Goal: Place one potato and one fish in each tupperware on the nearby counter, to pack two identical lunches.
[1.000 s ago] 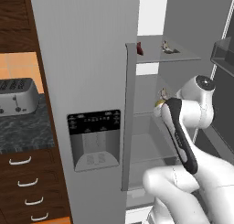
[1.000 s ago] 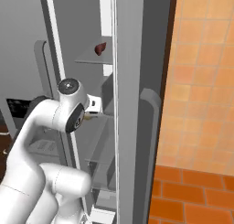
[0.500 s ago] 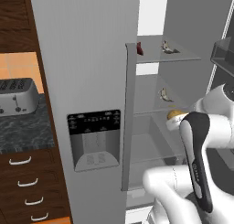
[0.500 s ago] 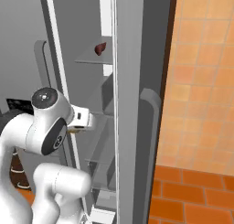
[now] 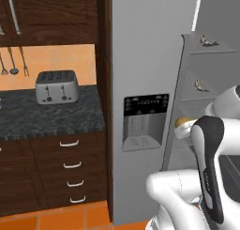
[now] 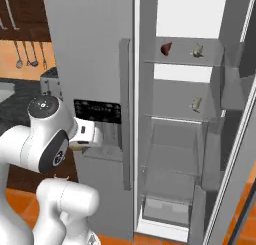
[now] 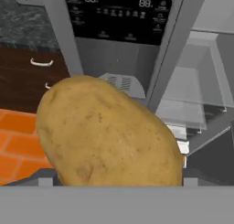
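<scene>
A yellow-brown potato [image 7: 109,136] sits large in the hand view, and my gripper [image 5: 188,126] is shut on it. The fingertips are hidden behind it. In the base views the potato [image 5: 182,123] pokes out beside the white hand [image 6: 86,134], in front of the fridge's dispenser door. Two small silvery fish lie on shelves inside the open fridge, one on the upper shelf [image 6: 198,50] [image 5: 208,41] and one a shelf lower [image 6: 196,104] [image 5: 201,86]. The tupperware is out of view.
A silver toaster [image 5: 56,87] stands on the dark stone counter [image 5: 47,121] left of the fridge, above wooden drawers [image 5: 71,167]. The fridge's right door [image 6: 235,139] stands swung open. A dark red item [image 6: 166,48] lies on the top shelf.
The whole picture has shifted, so the base has moved. My hand with the potato has drawn back from the fridge shelves to the front of the dispenser door.
</scene>
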Available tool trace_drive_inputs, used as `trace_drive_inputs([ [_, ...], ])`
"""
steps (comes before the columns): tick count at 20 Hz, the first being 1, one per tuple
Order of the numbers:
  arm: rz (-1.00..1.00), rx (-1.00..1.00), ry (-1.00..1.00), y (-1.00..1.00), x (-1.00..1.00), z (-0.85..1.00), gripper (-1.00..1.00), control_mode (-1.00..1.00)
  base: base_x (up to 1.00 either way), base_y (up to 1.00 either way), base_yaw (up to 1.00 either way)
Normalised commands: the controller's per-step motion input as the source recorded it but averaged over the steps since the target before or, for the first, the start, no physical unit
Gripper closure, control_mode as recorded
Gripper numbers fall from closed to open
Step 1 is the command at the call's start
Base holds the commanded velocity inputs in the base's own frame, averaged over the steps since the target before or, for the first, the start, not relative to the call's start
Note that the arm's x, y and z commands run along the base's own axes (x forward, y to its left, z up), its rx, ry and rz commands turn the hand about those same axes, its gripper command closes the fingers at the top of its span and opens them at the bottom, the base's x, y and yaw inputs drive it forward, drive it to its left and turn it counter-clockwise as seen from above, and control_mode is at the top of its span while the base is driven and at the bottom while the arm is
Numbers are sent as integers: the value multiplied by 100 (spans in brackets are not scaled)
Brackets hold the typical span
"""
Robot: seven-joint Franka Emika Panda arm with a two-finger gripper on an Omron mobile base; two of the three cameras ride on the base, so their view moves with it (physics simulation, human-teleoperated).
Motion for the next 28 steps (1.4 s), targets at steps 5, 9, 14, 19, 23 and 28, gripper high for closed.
trace_drive_inputs([
  [5, 0, 0, 0, 0, 0, 0, 100, 100, 34, 100, 29],
  [9, 0, 0, 0, 0, 0, 0, 100, 100, 41, 100, 44],
  [14, 0, 0, 0, 0, 0, 0, 100, 100, 74, 100, 43],
  [19, 0, 0, 0, 0, 0, 0, 100, 100, 100, 100, 32],
  [23, 0, 0, 0, 0, 0, 0, 100, 100, 100, 81, 4],
  [28, 0, 0, 0, 0, 0, 0, 100, 100, 81, 21, -23],
])
